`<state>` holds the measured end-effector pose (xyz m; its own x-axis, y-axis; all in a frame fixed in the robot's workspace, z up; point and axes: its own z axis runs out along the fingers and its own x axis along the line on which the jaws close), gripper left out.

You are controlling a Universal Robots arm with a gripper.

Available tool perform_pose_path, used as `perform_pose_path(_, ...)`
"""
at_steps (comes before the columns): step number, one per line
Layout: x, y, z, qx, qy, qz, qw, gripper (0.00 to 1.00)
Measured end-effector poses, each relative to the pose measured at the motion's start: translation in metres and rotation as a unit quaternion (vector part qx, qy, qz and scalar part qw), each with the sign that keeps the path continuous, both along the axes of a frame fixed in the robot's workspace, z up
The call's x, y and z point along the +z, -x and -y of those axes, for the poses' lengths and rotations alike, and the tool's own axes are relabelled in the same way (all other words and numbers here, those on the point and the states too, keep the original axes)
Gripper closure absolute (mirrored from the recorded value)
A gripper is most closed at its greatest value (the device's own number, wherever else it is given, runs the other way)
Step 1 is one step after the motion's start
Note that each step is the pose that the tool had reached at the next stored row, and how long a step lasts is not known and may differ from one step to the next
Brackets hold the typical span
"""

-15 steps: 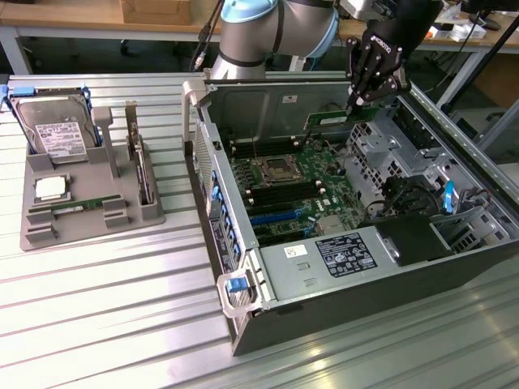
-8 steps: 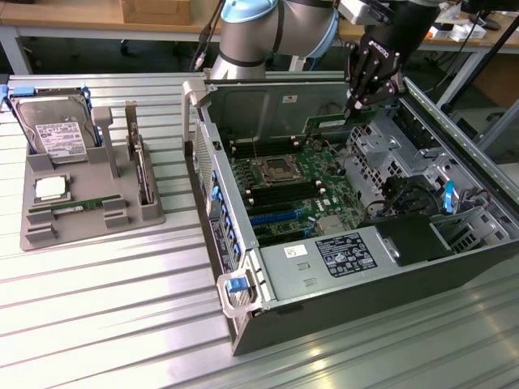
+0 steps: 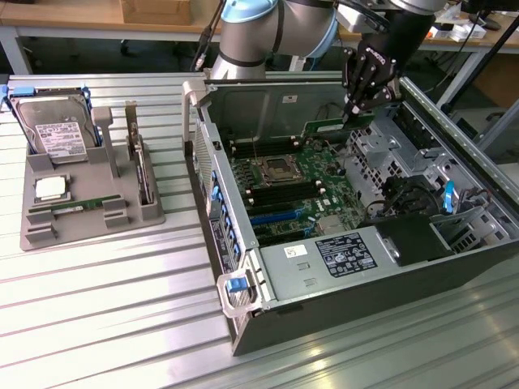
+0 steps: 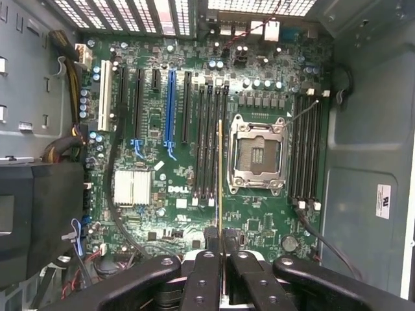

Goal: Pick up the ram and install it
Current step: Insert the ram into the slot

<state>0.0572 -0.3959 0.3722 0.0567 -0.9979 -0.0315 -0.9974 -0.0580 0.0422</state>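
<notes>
The ram is off the table, pinched near its middle in your gripper, whose jaws are clamped down tight on the thin board. In the exterior view it hangs at one o'clock, lengthwise above the far part of the motherboard inside the open computer case. From the wrist you see it edge-on, a thin line between the fingers. It runs along the black memory slots, just beside the processor socket. Well apart, at nine o'clock in the exterior view, sits the grey tray. It carries the hard drive and the silver processor chip.
</notes>
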Motion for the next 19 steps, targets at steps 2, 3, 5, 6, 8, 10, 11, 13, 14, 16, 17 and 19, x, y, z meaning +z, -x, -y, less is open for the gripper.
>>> perform_pose_path(2, -0.0023, 0.000, 0.0000, 0.000, 0.0000, 0.0000, 1.0000, 0.88)
perform_pose_path(3, -0.0035, 0.000, 0.0000, 0.000, 0.0000, 0.0000, 1.0000, 0.88)
perform_pose_path(5, -0.0051, 0.000, 0.0000, 0.000, 0.0000, 0.0000, 1.0000, 0.88)
perform_pose_path(6, -0.0058, 0.000, 0.0000, 0.000, 0.0000, 0.0000, 1.0000, 0.88)
perform_pose_path(8, -0.0068, 0.000, 0.0000, 0.000, 0.0000, 0.0000, 1.0000, 0.88)
perform_pose_path(10, -0.0080, 0.000, 0.0000, 0.000, 0.0000, 0.0000, 1.0000, 0.88)
perform_pose_path(11, -0.0092, 0.000, 0.0000, 0.000, 0.0000, 0.0000, 1.0000, 0.88)
perform_pose_path(13, -0.0111, 0.000, 0.0000, 0.000, 0.0000, 0.0000, 1.0000, 0.88)
perform_pose_path(14, -0.0116, 0.000, 0.0000, 0.000, 0.0000, 0.0000, 1.0000, 0.88)
perform_pose_path(16, -0.0127, 0.000, 0.0000, 0.000, 0.0000, 0.0000, 1.0000, 0.88)
perform_pose_path(17, -0.0131, 0.000, 0.0000, 0.000, 0.0000, 0.0000, 1.0000, 0.88)
perform_pose_path(19, -0.0141, 0.000, 0.0000, 0.000, 0.0000, 0.0000, 1.0000, 0.88)
